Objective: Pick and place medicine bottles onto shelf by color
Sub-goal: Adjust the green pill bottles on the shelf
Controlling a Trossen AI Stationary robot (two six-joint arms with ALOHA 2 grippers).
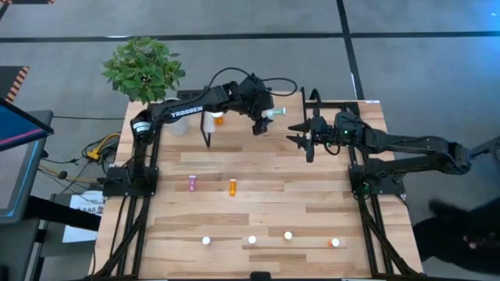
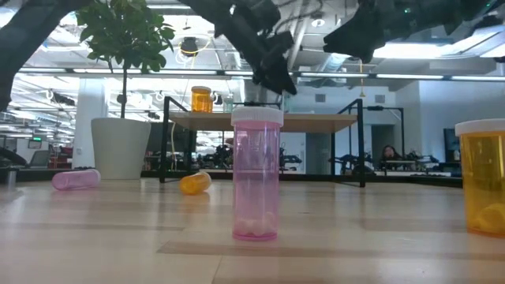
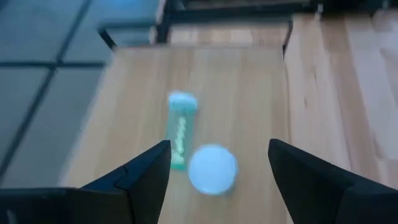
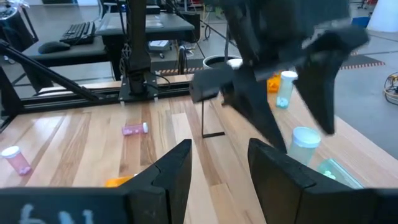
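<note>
- My left gripper hovers above the shelf, jaws spread, nothing between them.
- Right below me on the shelf: one teal bottle upright (white cap facing me), touching or just beside another teal bottle lying on its side.
- An orange bottle stands farther along the shelf, toward the plant pot.
- My right gripper waits beside the shelf, jaws parted and empty, facing my left arm.
- Low on the table, a pink bottle stands upright, blocking part of the shelf's middle; another orange one looms at the edge.
- Lying down on the tabletop: a pink bottle and an orange bottle, near each other.
- Four more stand in a row near the table's front edge.
</note>
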